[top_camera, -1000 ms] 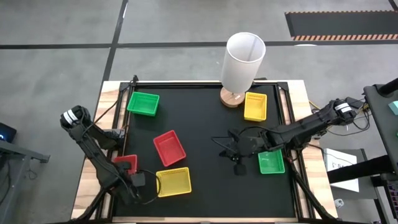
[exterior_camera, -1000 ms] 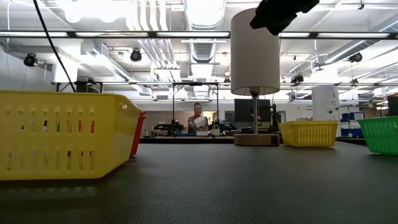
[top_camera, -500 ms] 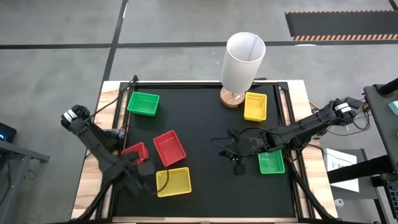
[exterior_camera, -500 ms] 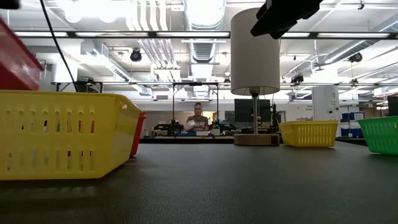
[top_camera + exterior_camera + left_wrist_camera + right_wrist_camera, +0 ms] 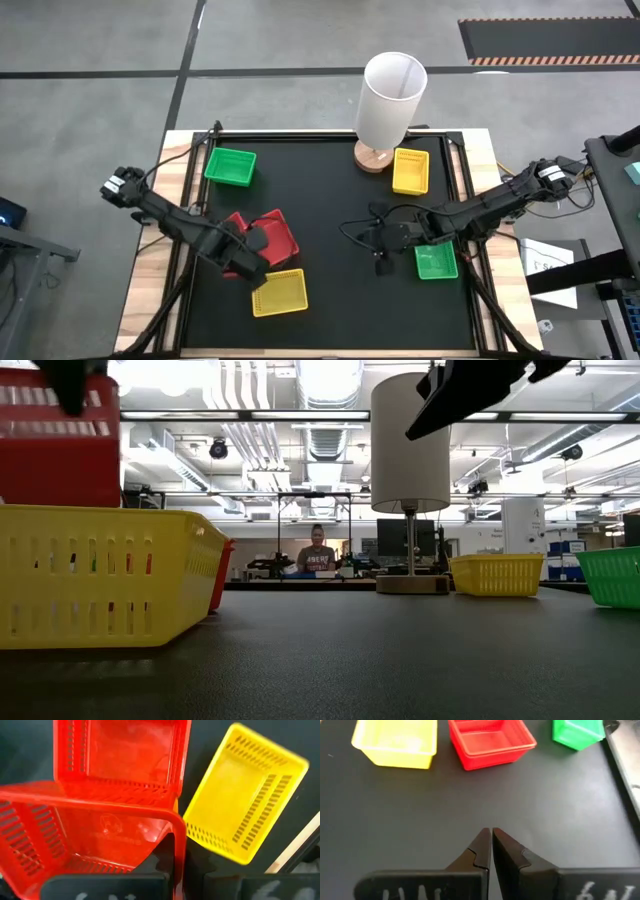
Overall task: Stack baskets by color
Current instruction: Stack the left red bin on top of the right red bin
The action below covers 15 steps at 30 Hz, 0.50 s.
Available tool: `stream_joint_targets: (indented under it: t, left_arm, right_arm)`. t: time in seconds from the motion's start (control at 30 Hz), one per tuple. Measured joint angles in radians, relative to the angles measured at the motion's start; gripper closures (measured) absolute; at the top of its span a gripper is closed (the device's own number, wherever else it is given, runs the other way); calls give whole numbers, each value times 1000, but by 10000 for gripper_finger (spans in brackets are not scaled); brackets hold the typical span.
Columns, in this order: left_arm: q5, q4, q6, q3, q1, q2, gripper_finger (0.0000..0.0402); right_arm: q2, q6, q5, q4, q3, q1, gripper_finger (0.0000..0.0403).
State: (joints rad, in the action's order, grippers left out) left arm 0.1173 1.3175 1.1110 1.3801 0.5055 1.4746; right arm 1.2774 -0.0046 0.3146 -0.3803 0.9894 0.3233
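Yellow rectangular plastic mesh basket (image 5: 278, 292) is lying alone at the near edge of the black table (image 5: 330, 320), with nothing nested in it.

Just beyond it, the left gripper (image 5: 248, 258) is clamping the rim of a red rectangular plastic mesh basket (image 5: 75, 835) and is carrying it clear of the table; the low view is showing this basket raised above the yellow one. It is hanging tilted, partly over a second red mesh basket (image 5: 285, 235), which is resting on the table. The two are overlapping but are not yet nested.

At about the same depth on the other side, the right gripper (image 5: 491, 837) is hovering above bare table, fingers pressed together and gripping nothing. A green mesh basket (image 5: 436, 261) is sitting just beside that arm, untouched.

At the far edge, another green mesh basket (image 5: 230, 166) is lying in the left corner and another yellow mesh basket (image 5: 410, 170) is lying next to the tall white cylinder on a wooden base (image 5: 392, 100).

Assessment: no colour is appearing finished. The red pairing is under way and is looking like the step in hand. The greens and yellows are lying well apart and are awaiting collection. Six separate baskets are showing; whether any of them is already holding another inside cannot be told.
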Motion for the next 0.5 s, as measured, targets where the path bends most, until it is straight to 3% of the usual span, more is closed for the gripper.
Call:
stream_joint_targets:
  t: [0.27, 0.5]
  left_arm:
    - [77, -154, -164, 47, -64, 32, 401]
    - [74, -161, -210, 70, -116, 137, 401]
  right_arm:
    - [0, -117, 30, -16, -5, -3, 394]
    - [-1, -87, 29, -74, -5, -5, 394]
